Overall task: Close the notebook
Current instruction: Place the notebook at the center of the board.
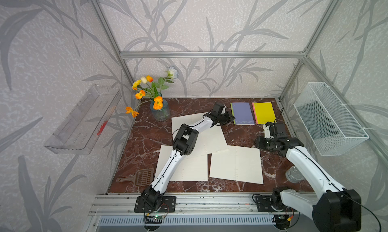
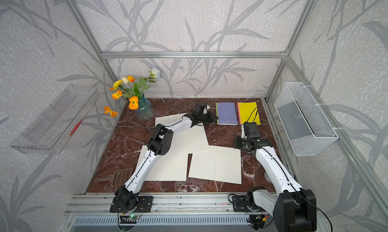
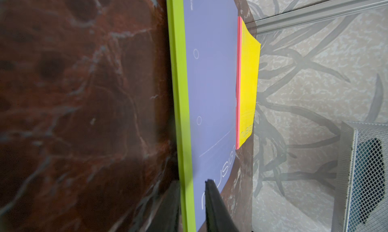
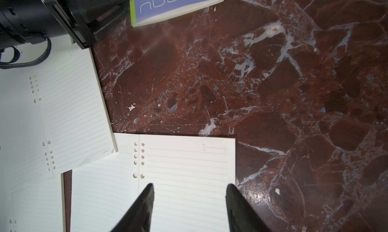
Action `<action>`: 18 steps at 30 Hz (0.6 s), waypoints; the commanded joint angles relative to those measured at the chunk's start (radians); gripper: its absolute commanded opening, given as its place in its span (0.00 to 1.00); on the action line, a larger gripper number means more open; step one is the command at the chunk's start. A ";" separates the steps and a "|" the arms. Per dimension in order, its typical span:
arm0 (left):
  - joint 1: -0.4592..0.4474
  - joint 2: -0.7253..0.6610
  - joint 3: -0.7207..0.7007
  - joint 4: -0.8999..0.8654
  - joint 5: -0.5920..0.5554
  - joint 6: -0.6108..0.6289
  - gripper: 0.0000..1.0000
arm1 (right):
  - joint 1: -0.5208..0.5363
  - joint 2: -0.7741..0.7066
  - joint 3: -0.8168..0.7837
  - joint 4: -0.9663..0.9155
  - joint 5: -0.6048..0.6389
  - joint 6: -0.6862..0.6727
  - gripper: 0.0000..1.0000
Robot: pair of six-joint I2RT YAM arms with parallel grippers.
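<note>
Purple notebook (image 1: 242, 113) lies shut at table's (image 1: 147, 136) far edge; left gripper (image 3: 192, 184) fingers slightly apart astride its spine (releasing, I judge). Right gripper (image 4: 190, 185) fingers apart, empty.

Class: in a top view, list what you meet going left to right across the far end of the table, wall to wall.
In order: clear tray → vase → left gripper → purple notebook → yellow notebook → wire basket.
</note>
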 commanded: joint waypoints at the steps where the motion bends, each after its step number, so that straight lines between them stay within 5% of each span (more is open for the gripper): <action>1: 0.010 -0.037 0.009 -0.015 -0.001 0.029 0.27 | -0.003 -0.020 -0.011 -0.015 0.000 0.007 0.56; 18: 0.025 -0.370 -0.353 -0.010 -0.089 0.165 0.37 | -0.003 -0.003 -0.014 0.005 -0.030 -0.008 0.58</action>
